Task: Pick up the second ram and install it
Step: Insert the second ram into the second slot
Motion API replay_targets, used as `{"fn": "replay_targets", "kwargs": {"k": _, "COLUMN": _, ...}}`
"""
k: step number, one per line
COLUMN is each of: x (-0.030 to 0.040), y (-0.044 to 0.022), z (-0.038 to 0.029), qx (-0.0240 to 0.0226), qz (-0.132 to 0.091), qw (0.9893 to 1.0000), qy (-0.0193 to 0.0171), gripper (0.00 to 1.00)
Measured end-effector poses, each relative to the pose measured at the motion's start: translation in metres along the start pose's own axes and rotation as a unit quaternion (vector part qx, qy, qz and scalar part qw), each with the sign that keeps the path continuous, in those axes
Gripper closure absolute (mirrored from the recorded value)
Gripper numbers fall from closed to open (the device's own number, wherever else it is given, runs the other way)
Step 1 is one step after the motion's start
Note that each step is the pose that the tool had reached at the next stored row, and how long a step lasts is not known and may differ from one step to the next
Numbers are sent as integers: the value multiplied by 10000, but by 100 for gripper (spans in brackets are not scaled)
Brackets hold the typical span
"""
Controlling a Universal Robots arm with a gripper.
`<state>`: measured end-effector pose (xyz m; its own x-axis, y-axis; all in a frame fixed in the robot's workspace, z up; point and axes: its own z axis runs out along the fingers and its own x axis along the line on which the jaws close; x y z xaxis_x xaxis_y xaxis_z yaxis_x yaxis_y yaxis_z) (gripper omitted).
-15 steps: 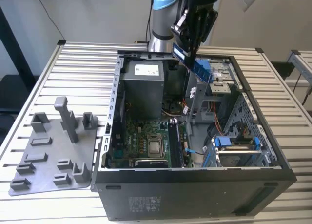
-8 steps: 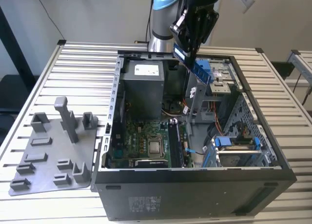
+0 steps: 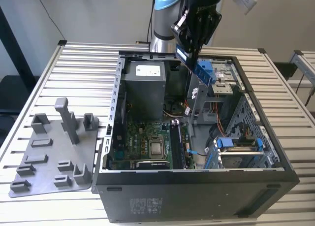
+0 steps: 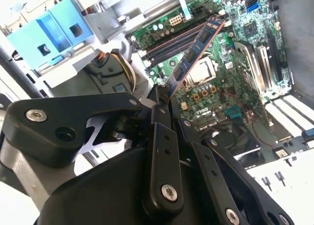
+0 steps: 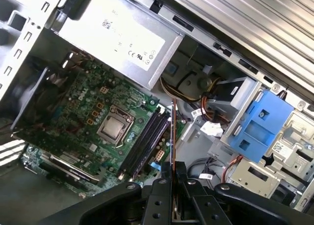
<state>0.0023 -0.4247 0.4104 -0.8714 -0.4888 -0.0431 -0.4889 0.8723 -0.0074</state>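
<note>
The pincer (image 3: 191,51) is clamped around the middle of the second ram (image 3: 203,71). The stick hangs tilted in the air over the open computer case (image 3: 197,191), above the long dark slots (image 5: 144,141) on the green board (image 5: 73,102). If the stick goes down crooked or beside its slot, it could jam, bend or scratch the board, and it might slip because only its middle is held. Inside the case sit the green board, a gray power box (image 3: 142,83) and a blue holder (image 5: 257,124).
</note>
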Motion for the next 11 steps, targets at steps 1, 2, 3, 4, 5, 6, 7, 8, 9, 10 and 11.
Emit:
{"fn": "replay_targets", "kwargs": {"k": 1, "x": 0, "y": 0, "z": 3, "qx": 1, "qz": 61, "qw": 10000, "qy": 1, "gripper": 86}}
{"fn": "replay_targets", "kwargs": {"k": 2, "x": 0, "y": 0, "z": 7, "qx": 3, "qz": 126, "qw": 9999, "qy": 3, "gripper": 86}}
{"fn": "replay_targets", "kwargs": {"k": 3, "x": 1, "y": 0, "z": 11, "qx": 3, "qz": 191, "qw": 9998, "qy": 5, "gripper": 86}}
{"fn": "replay_targets", "kwargs": {"k": 4, "x": 1, "y": 0, "z": 14, "qx": 4, "qz": 256, "qw": 9997, "qy": 7, "gripper": 86}}
{"fn": "replay_targets", "kwargs": {"k": 5, "x": 1, "y": 0, "z": 18, "qx": 5, "qz": 320, "qw": 9995, "qy": 9, "gripper": 86}}
{"fn": "replay_targets", "kwargs": {"k": 6, "x": 1, "y": 0, "z": 20, "qx": 6, "qz": 391, "qw": 9992, "qy": 10, "gripper": 86}}
{"fn": "replay_targets", "kwargs": {"k": 7, "x": 1, "y": 0, "z": 21, "qx": 7, "qz": 459, "qw": 9989, "qy": 10, "gripper": 86}}
{"fn": "replay_targets", "kwargs": {"k": 8, "x": 1, "y": 0, "z": 24, "qx": 8, "qz": 530, "qw": 9986, "qy": 10, "gripper": 86}}
{"fn": "replay_targets", "kwargs": {"k": 9, "x": 1, "y": 0, "z": 26, "qx": 10, "qz": 604, "qw": 9982, "qy": 9, "gripper": 86}}
{"fn": "replay_targets", "kwargs": {"k": 10, "x": 1, "y": 0, "z": 29, "qx": 13, "qz": 678, "qw": 9977, "qy": 10, "gripper": 86}}
{"fn": "replay_targets", "kwargs": {"k": 11, "x": 1, "y": 0, "z": 30, "qx": 16, "qz": 753, "qw": 9972, "qy": 10, "gripper": 86}}
